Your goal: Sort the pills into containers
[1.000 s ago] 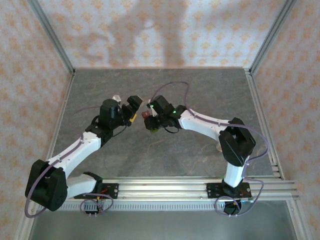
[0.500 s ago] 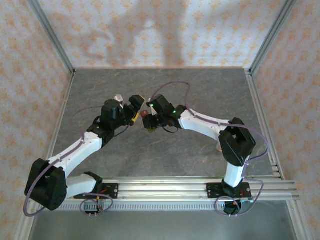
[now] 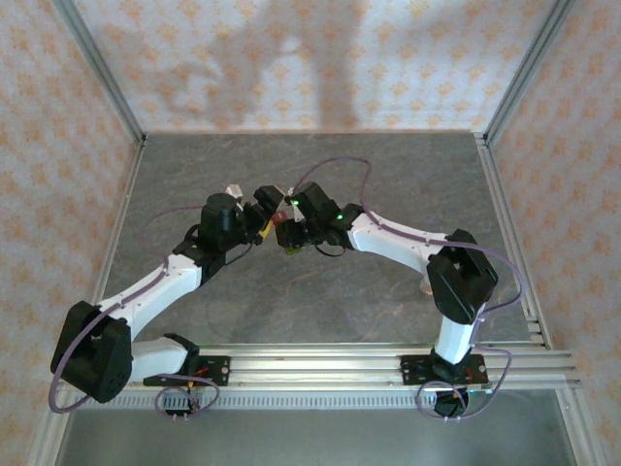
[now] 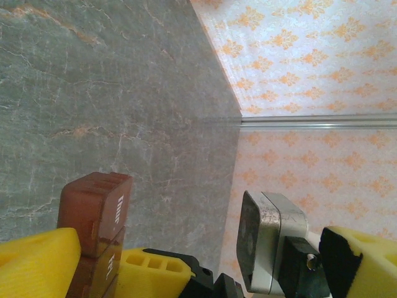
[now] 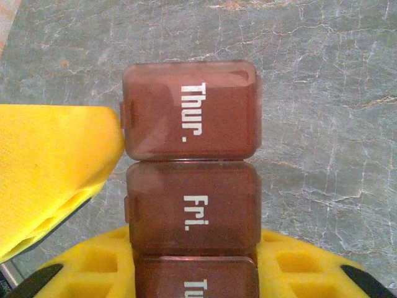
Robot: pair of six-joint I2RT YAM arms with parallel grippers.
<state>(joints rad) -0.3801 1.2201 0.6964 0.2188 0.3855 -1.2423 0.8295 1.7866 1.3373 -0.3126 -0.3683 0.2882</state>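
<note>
containers [image 5: 191, 186] hang near mid-table, clamped at their near boxes by the right gripper [image 5: 192, 267]. in the right wrist view the long axis runs to 12 o'clock, "thur." end free. left gripper [image 3: 268, 208], jaws wide, waits at 9 o'clock, one pad [image 5: 56, 161] just beside that end; it has closed in since a second ago.

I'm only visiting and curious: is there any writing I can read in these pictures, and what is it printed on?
"Thur." is printed in white on the end lid of the reddish-brown pill organizer.
"Fri." is on the next lid.
"Tu" is on the third lid, with the rest cut off by the picture's edge.
In the left wrist view, the white lettering on that organizer is too blurred to read for certain.
In the top view, any print is too small to read.
</note>
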